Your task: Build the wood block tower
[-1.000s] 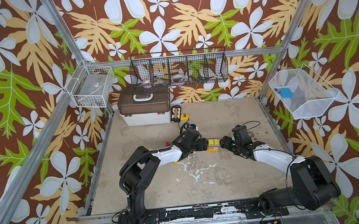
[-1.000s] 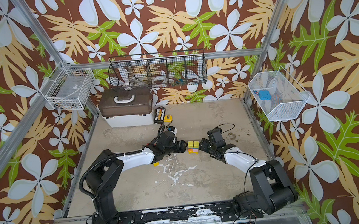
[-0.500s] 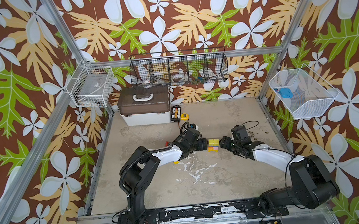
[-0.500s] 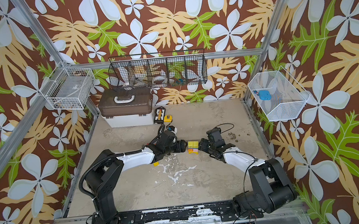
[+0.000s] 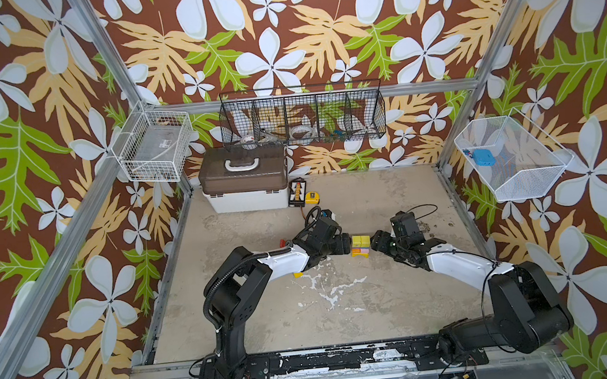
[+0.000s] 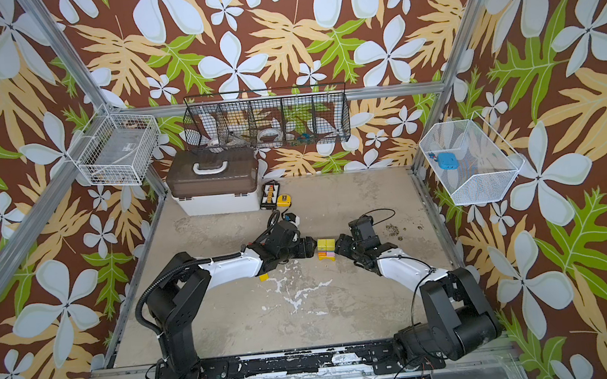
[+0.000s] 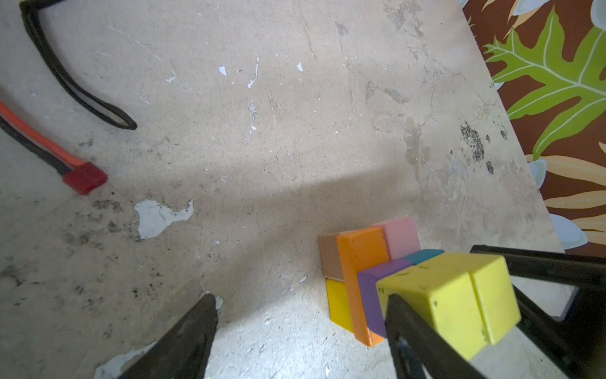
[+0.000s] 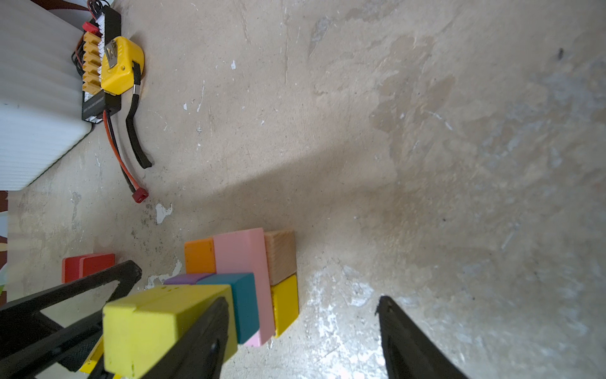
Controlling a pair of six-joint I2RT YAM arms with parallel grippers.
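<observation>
4 layers are up on the tower, mid-table between the arms. The base is a tan block plus a yellow block. An orange bar and a pink bar lie across them, then a purple block and a teal block, with 2 lime-yellow cubes on top. That makes 8 blocks placed, likely over half done.

Left over are a red block lying near and a loose yellow piece under the left arm.

The left gripper and right gripper flank the top cubes, jaws spread, nothing pinched. Whether they touch the cubes is unclear.

The toolbox and tape measure sit at the back.
</observation>
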